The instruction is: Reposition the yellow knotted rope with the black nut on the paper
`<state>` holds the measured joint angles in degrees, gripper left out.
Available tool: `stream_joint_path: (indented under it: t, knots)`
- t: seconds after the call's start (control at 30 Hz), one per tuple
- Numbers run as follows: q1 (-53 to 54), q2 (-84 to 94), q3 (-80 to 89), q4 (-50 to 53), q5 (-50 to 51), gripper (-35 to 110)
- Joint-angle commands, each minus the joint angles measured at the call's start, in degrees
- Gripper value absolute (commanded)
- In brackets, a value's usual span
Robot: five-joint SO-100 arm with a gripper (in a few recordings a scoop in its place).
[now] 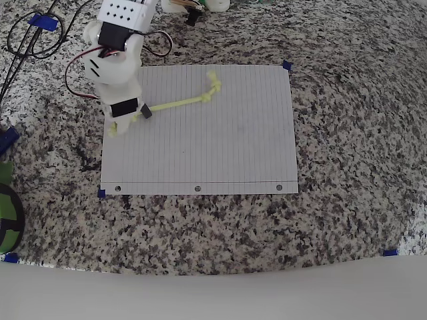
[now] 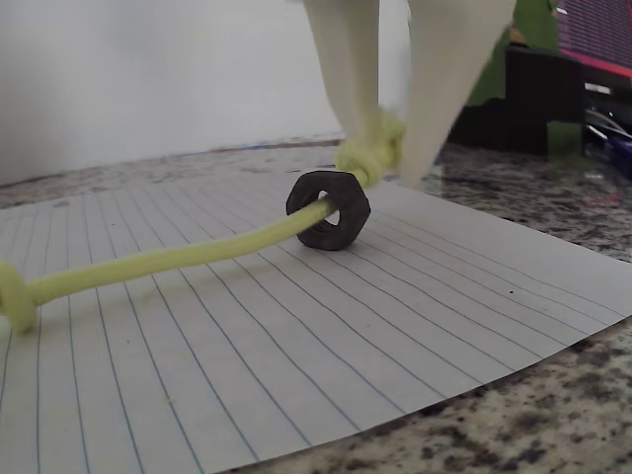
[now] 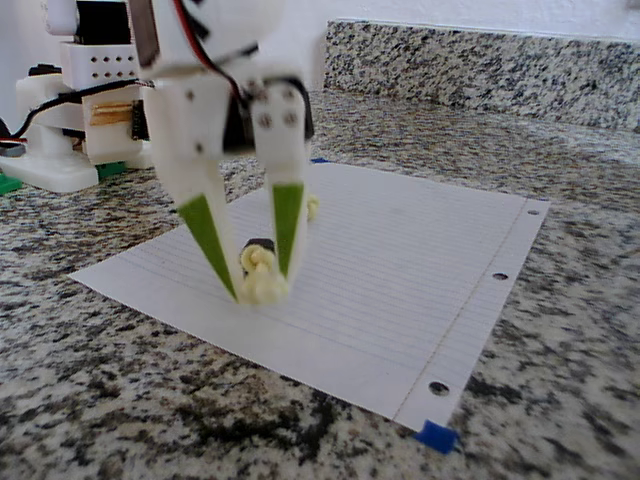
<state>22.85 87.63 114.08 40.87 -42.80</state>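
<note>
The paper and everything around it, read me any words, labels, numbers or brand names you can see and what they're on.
No readable text in any view.
The paper: printed ruled lines alone, nothing written.
The black nut: no marking to be seen.
The gripper and arm: plain white plastic, no label.
The screen at the wrist view's top right: too blurred to read.
</note>
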Motion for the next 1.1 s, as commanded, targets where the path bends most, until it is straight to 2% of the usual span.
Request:
stream_joint_path:
  t: [0.0,0.4,0.57,0.7,0.87,1.07]
  knots:
    - [0.62,7.91,-1.32,2.29,-5.36,0]
    - [2.64,40.61,0.35,16.79,-28.21,0]
    - [1.32,58.01,0.79,24.79,-33.49,0]
    - [1.67,69.79,6.06,25.75,-34.01,0]
    - [7.38,70.58,9.32,24.96,-33.84,0]
    - [15.29,60.73,9.76,20.48,-33.66,0]
